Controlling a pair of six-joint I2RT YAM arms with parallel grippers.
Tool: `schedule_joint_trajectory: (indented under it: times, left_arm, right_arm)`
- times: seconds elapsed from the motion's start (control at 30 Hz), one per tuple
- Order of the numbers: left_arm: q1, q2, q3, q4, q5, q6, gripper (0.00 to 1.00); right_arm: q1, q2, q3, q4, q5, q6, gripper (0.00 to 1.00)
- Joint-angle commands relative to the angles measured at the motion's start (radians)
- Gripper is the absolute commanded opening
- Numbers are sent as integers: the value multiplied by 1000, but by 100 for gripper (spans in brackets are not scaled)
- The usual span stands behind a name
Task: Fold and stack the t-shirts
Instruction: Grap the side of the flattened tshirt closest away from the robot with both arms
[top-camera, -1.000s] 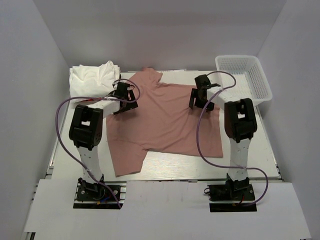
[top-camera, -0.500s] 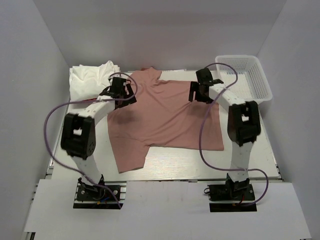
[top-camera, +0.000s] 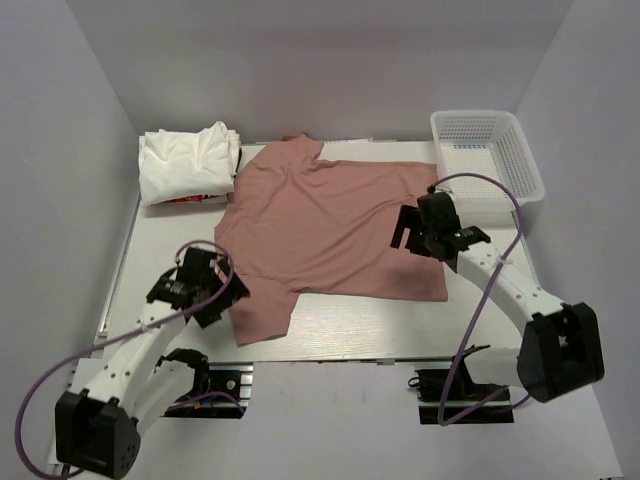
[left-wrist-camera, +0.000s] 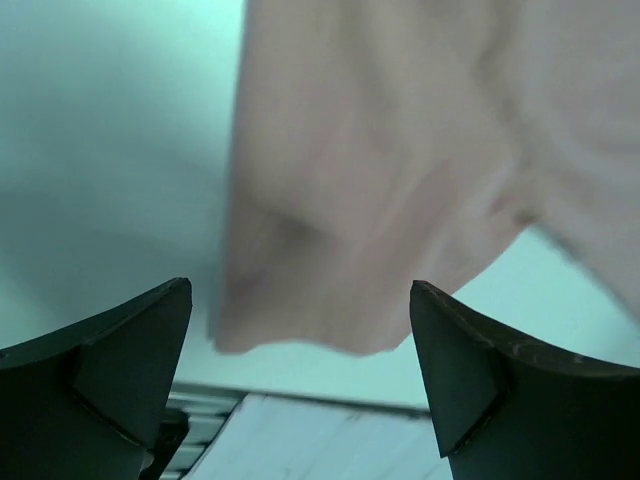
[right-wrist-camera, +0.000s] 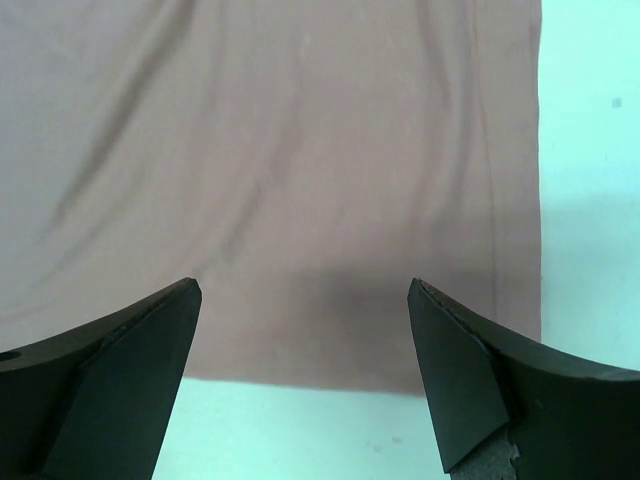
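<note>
**A:** Where's the pink shirt (top-camera: 330, 225)?

**B:** Spread flat on the tabletop (top-camera: 340, 322), no print showing, just left of the basket (top-camera: 490, 150). The white shirts (top-camera: 185, 165) lie folded beyond it, well apart from the basket.

**A:** How will it handle?

**B:** Light and limp, I'd say, likely to drag and wrinkle. Pinch the edges: a sleeve and a hem corner together.

**A:** And the fingers?

**B:** Left fingers (left-wrist-camera: 300, 288) are spread wide and empty, over the sleeve farthest from the basket. Right fingers (right-wrist-camera: 305, 290) are equally wide and empty, above the shirt's near corner on the basket side.
</note>
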Motion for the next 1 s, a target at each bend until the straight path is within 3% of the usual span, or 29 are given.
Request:
schedule_joint_trajectory:
  times: [0.0, 0.17, 0.27, 0.3, 0.4, 0.43, 0.5, 0.73, 0.97]
  left_arm:
    - [-2, -112, -114, -65, 164, -71, 100]
    - [-13, -145, -210, -30, 248, -106, 100]
    - [-13, -99, -243, 2, 258, -106, 87]
    - [-13, -64, -244, 13, 249, -106, 73]
    - [-13, -25, -244, 39, 238, -106, 43]
    - [-13, -16, -244, 48, 221, -106, 23]
    - [-13, -16, -244, 48, 207, -117, 1]
    - [-13, -85, -213, 39, 218, -108, 0]
    - [-13, -85, -164, 20, 221, -74, 0]
  right_arm:
    - [-3, -96, -43, 30, 20, 69, 90]
    - [-8, -173, -104, -1, 45, 106, 90]
    - [-8, -199, -118, -31, 89, 132, 90]
    - [-8, -203, -118, -51, 100, 137, 90]
    - [-12, -217, -124, -82, 125, 143, 90]
    - [-9, -226, -133, -87, 125, 146, 90]
    - [-12, -225, -153, -122, 125, 173, 90]
    - [-14, -234, -261, -318, 134, 292, 90]
    - [-29, -205, -376, -200, 114, 313, 90]
